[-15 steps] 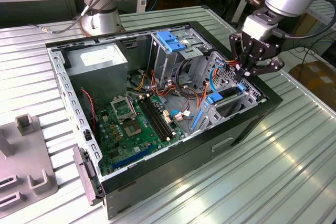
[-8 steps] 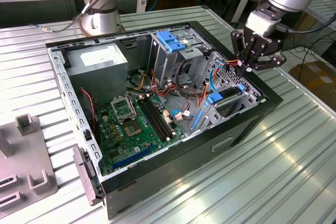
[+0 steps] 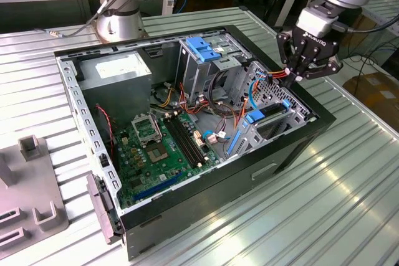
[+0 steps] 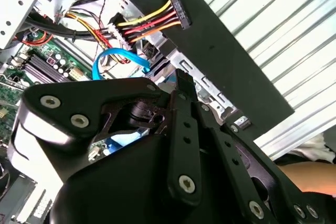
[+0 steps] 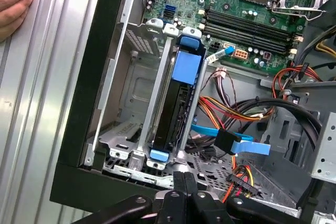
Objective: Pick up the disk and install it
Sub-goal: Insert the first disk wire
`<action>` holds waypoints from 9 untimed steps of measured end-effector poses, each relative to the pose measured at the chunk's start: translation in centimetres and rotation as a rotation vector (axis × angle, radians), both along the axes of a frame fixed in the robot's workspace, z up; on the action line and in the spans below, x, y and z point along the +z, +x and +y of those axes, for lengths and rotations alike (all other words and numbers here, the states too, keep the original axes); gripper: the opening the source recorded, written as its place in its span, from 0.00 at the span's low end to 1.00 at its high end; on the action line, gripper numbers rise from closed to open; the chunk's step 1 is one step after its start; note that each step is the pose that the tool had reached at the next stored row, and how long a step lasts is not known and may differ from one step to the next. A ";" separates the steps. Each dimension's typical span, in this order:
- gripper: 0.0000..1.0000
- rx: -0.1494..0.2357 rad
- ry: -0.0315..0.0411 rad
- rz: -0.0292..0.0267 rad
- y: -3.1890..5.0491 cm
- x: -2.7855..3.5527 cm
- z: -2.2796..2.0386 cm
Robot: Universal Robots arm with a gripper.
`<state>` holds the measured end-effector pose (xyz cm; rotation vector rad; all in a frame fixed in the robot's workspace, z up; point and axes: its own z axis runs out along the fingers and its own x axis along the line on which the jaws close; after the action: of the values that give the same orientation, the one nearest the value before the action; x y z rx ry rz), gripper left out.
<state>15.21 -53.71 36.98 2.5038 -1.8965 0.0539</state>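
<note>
Find the disk (image 5: 170, 114) standing on edge inside the drive cage (image 5: 131, 93) at the corner of the computer case (image 3: 274, 166), toward the exterior view's right (image 3: 274, 118). See its dark body sunk between the cage walls, with a blue carrier rail along its upper edge and a small blue tab at the end nearer the gripper (image 5: 184, 182). Judge it seated or nearly so, since the rail looks level with the cage rim; cannot confirm that it has latched. Read the on-edge posture as dictated by the cage, whose slots take a disk only that way. Place the gripper (image 3: 293, 78) above the cage's outer end, close to the case wall. Note its fingers (image 5: 179, 181) pressed together with nothing between them, which suits pushing better than grasping. Cannot tell whether the tips touch the cage; in the exterior view they look apart from it. See a blue data cable (image 5: 236, 142) and a power plug (image 4: 176, 10) on yellow, red and black wires lying loose just beside the cage, likely left free so the slot stays reachable. Beyond these, note the motherboard (image 5: 236, 3) flat on the case floor. Record a person's hand (image 5: 13, 3) resting on the ribbed table (image 3: 324, 216) outside the case.
</note>
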 end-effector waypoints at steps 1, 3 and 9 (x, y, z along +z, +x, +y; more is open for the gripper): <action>0.10 0.031 -0.0001 0.0000 0.01 0.00 0.00; 0.10 0.097 0.0000 0.0000 0.03 -0.03 0.00; 0.10 0.121 -0.0041 0.0002 0.61 -0.02 1.02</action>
<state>15.82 -52.69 36.96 2.6124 -1.7414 0.0574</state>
